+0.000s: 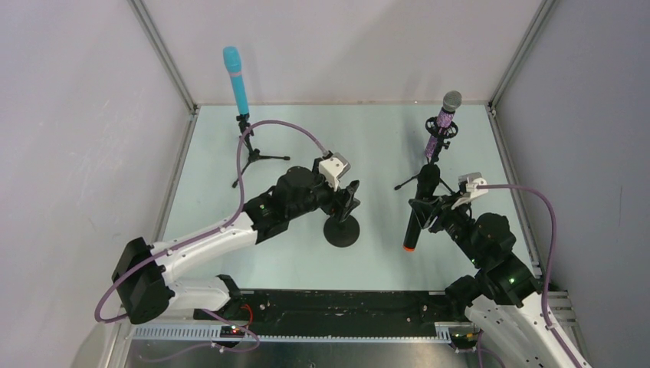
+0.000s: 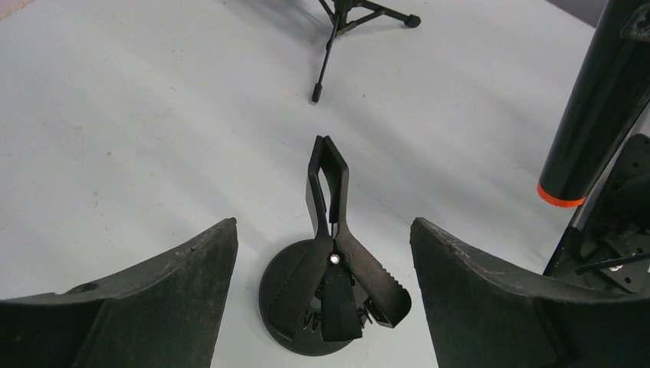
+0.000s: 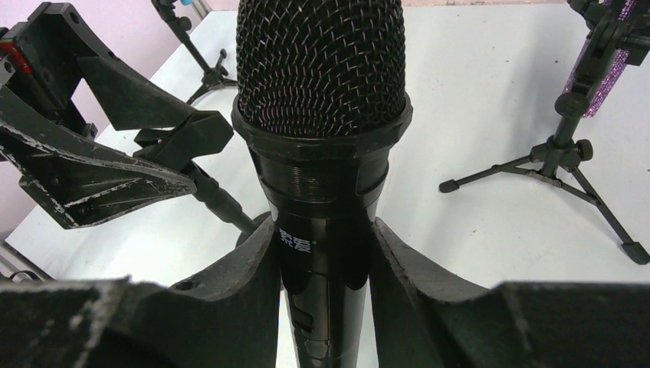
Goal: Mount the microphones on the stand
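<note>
Top external view: right tool (image 1: 426,211) is clamped on the black mic (image 1: 414,228), with its fingers closed on the barrel a little below the mesh head (image 3: 320,69) (right wrist view shows them tight on both sides). Mic long axis is near upright with a slight tilt, head up, orange end (image 1: 410,248) down toward the near edge. Can't tell if that end touches the surface (image 1: 368,138). Target is the clip stand (image 1: 342,228), which has a round base and sits just left of the mic, between the two arms. Left tool (image 1: 349,198) hovers over its clip (image 2: 328,180) with fingers spread wide, holding nothing. In the left wrist view there is one finger on either side of the clip, and neither touches it. Key relation: the mic has to go left to the clip. Right arm carries it, while left arm is nearer the stand and looks placed to squeeze the clip open or steady it. Mic has a glossy black barrel, black mesh grille, threaded ring under the head, small white print and an orange band at the tail. Light blue mic (image 1: 235,77) far left and purple glitter mic (image 1: 443,123) far right already sit on tripod stands (image 1: 247,149), so I judge two of three done.
</note>
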Controlling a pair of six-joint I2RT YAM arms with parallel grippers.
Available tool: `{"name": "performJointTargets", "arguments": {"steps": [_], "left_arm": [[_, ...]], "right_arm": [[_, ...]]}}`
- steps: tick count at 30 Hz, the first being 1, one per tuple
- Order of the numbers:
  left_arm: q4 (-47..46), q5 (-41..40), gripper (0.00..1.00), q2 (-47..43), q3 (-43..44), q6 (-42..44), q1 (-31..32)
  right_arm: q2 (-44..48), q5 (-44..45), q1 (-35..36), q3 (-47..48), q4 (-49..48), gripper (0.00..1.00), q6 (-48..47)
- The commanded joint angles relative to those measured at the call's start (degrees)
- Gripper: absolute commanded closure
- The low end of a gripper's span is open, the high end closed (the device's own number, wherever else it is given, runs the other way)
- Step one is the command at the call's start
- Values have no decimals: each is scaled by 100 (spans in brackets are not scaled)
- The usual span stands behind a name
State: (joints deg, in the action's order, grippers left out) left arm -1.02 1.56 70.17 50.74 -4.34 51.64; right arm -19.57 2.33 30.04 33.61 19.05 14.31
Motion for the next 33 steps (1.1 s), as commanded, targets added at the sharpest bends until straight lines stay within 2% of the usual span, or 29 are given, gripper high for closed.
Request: {"name": "performJointTargets", "arguments": {"steps": [1,10,12,13,15,17,33], "left_arm": [[-54,-138,15,-27,-87,255,55],[14,-135,23,-140,-218,338,66],[18,-136,49,-136,-199,409,68],[52,-133,76,-131,-189,417,71],[65,-43,97,-123,-158,573,68],[228,131,100,-125,-157,723,70],[762,1395,100,-283,58,1605,71]], "right_arm": [[-39,51,15,59,-341,100,-61],[-75,22,19,58,-389,100,-37],[-74,-2,18,58,-412,100,-33],[-73,-12,15,58,-437,100,-33],[-73,-41,19,58,-468,100,-31],[-73,-74,16,63,-505,100,-32],[-347,-543,14,59,-1051,100,-334]]}}
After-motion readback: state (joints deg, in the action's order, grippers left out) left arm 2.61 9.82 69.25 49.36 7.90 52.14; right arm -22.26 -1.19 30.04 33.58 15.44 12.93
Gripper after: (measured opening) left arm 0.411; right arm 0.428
